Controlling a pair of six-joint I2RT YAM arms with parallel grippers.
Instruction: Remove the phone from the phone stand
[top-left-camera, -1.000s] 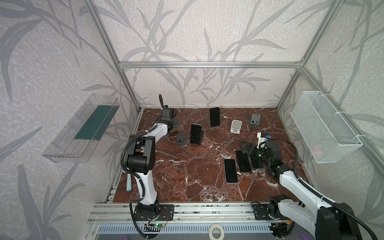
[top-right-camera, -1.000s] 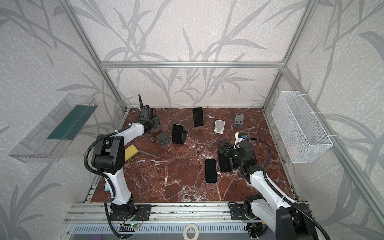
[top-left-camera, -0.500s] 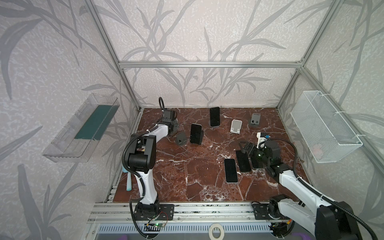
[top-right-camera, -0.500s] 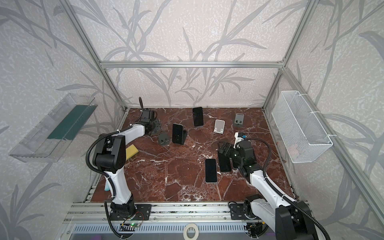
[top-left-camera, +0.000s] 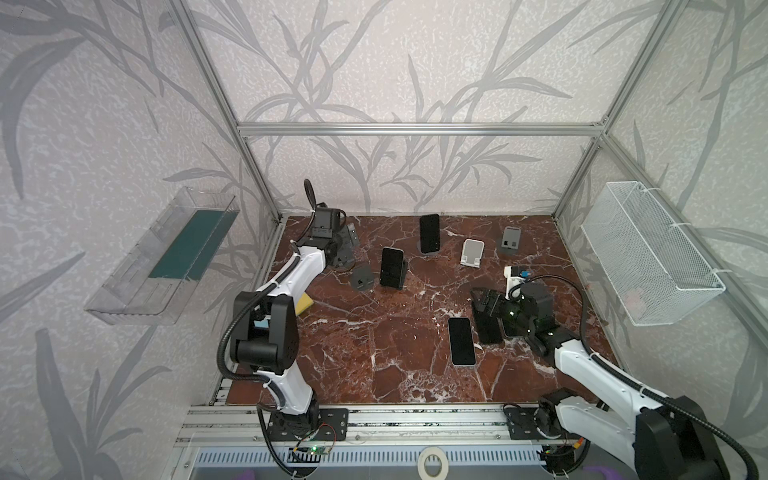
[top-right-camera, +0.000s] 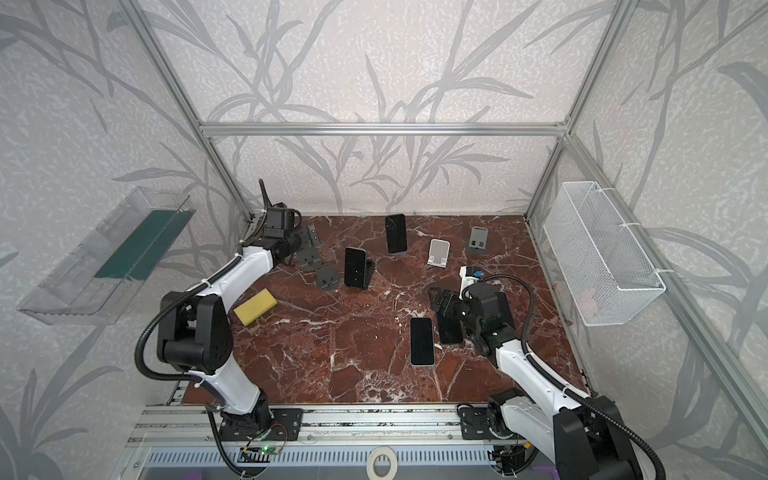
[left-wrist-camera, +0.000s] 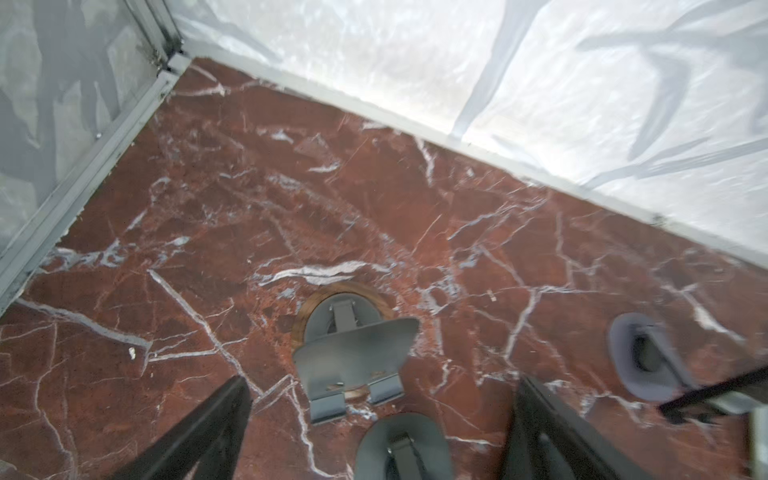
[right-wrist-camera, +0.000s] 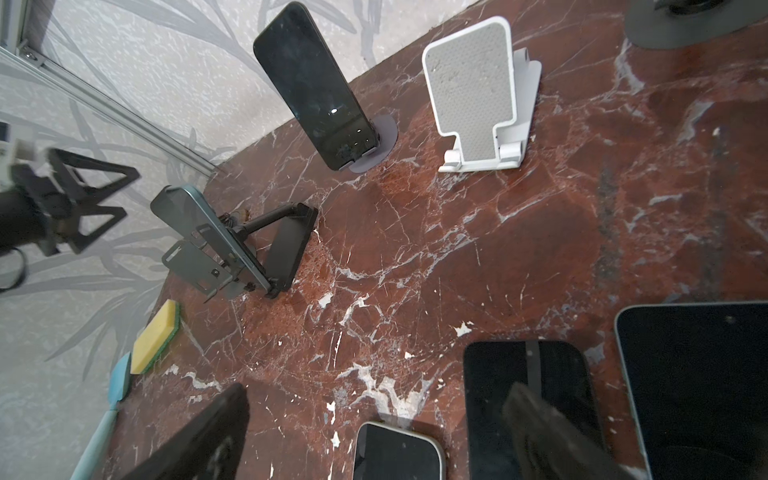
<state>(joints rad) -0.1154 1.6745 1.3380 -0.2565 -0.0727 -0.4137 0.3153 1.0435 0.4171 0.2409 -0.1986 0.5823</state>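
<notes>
L gripper (left-wrist-camera: 380, 395) hung wide open, holding nothing, over an empty grey stand (left-wrist-camera: 353, 353) near the far-left corner. R gripper (right-wrist-camera: 376, 392), also wide, sat above a dark phone (right-wrist-camera: 498, 374) lying flat on the table (top-left-camera: 374, 353). The phone (top-left-camera: 392, 267) leaned on its black stand (right-wrist-camera: 291, 243) mid-table, w/ a taller phone (top-left-camera: 429, 232) propped behind it.

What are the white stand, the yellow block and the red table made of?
White stand: matte plastic, probably, with a dotted grey pad, maybe rubber. Yellow block: foam sponge, judging by its green scrub layer. Red table: smooth marble with white veins, or a print of it.
</notes>
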